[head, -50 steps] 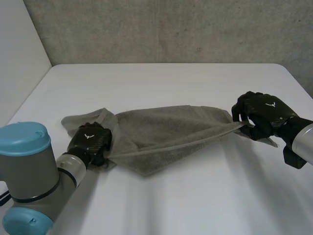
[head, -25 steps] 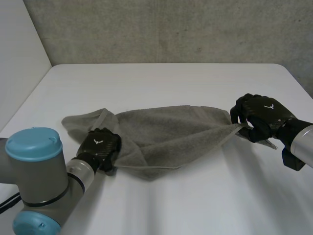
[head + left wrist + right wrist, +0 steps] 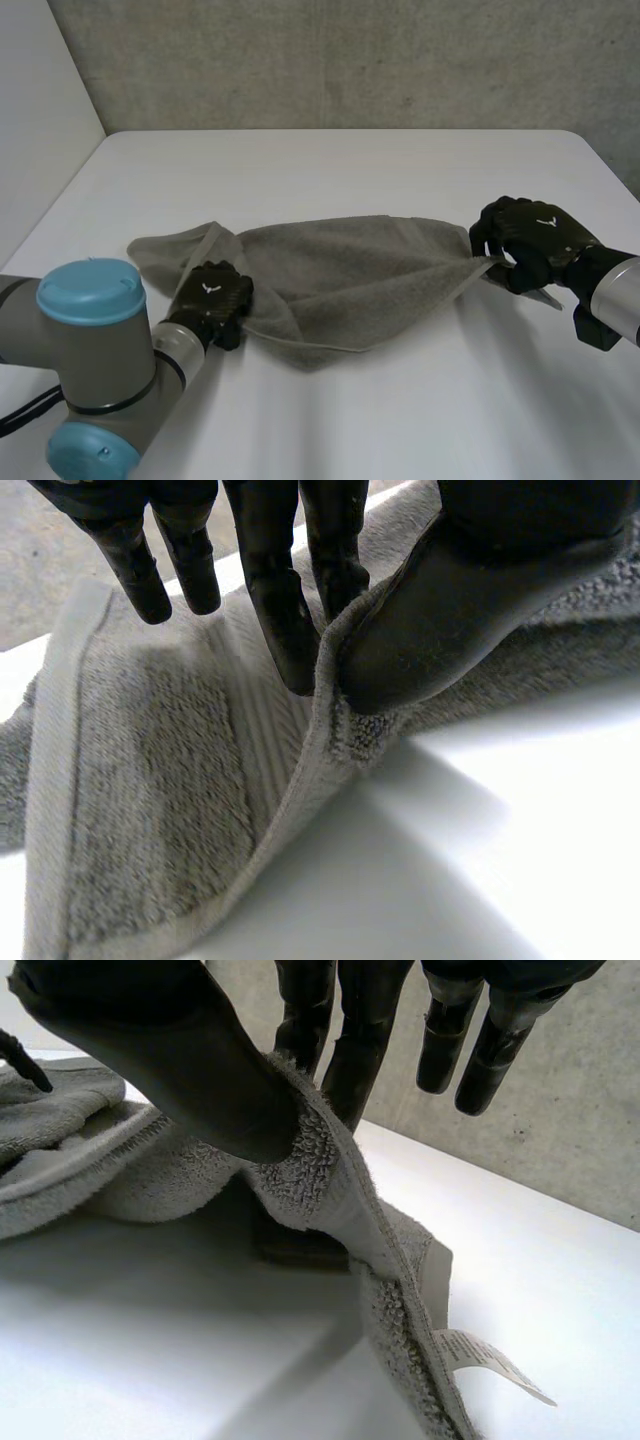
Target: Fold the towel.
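Robot's left hand (image 3: 210,298) was closed on the towel (image 3: 350,265), with a near-side edge at the cloth's left end pinched between the thumb (image 3: 470,600) and the fingers (image 3: 285,620). Its right hand (image 3: 530,240) gripped the right-end corner the same way, with the thumb pressing the pile against the fingers. The towel lay on the white table (image 3: 350,165), stretched between the two hands. Its long axis ran from side to side across the robot's front, so each hand stood at one end of that axis. Most of the cloth lay on the far side of the line joining the hands, and a loose left corner lay past the left hand. Judged from this layout, the fold would depend on first lifting the whole towel up off the table to spread it out, with both hands moving in step. The towel was grey terry with a looped, matte pile, and it sagged and creased in the middle. A flat woven band (image 3: 65,730) ran along one hem, and a small white label (image 3: 490,1360) hung from the hem below the right hand. The tabletop was smooth and hard.
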